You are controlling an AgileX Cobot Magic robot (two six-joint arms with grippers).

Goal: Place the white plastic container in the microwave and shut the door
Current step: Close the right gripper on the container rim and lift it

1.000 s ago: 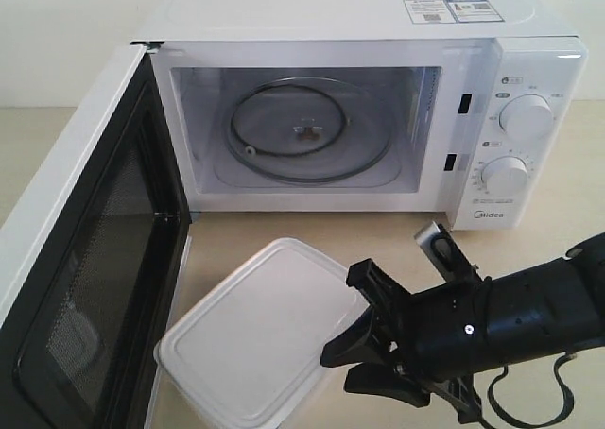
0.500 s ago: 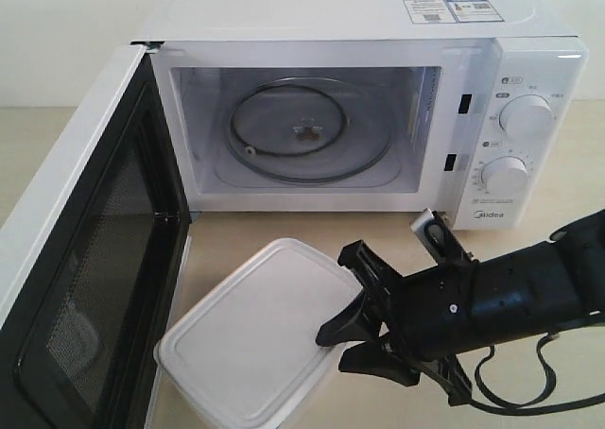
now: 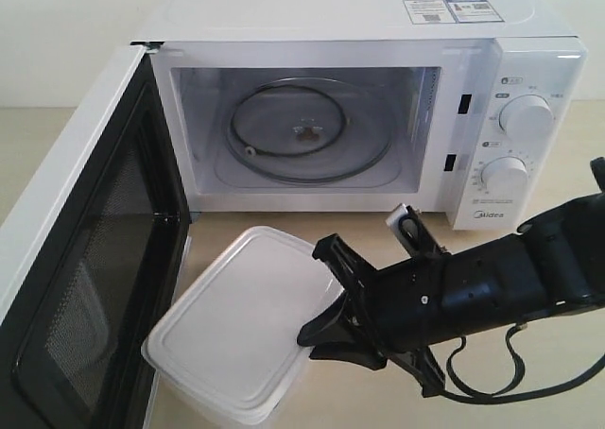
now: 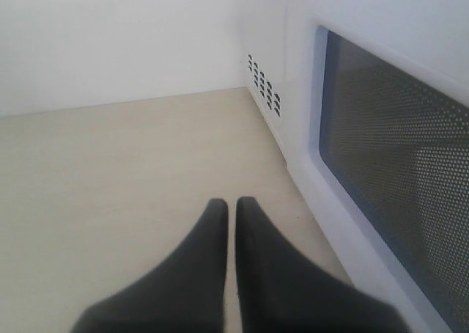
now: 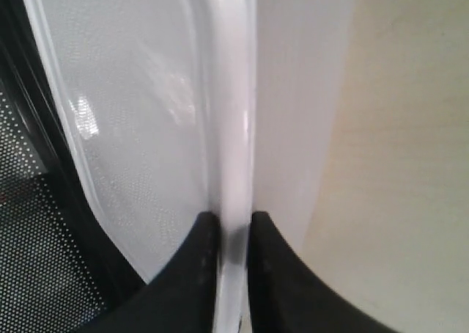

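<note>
On the table (image 3: 312, 223) in front of the open oven, the rectangular translucent-white plastic container (image 3: 232, 330) with its flat rimmed lid sits low and to the left of the cavity, not yet inside. I have the right tool (image 3: 307, 342) closed to a narrow pinch on the lid's raised rim along the box's right side. The right wrist view shows both black fingers (image 5: 201, 234) pressed against that rim with the lip between them. I judge this edge grip was chosen because the box is too broad to span, so the rim is the only thin thing to bite. The left tool (image 4: 231, 205) has its fingers almost together with nothing between them. It hangs outside the white-framed door (image 3: 85, 287) with the dark mesh window, I reckon parked for the closing push. The white boxy microwave (image 3: 378, 23) stands behind with its round glass turntable (image 3: 302, 131) bare. What crowds me is the door's inner face, just beside the box's left edge. Whether they touch I cannot tell. The cavity's front sill must be cleared too, and a one-sided pinch may let the box sag.
</note>
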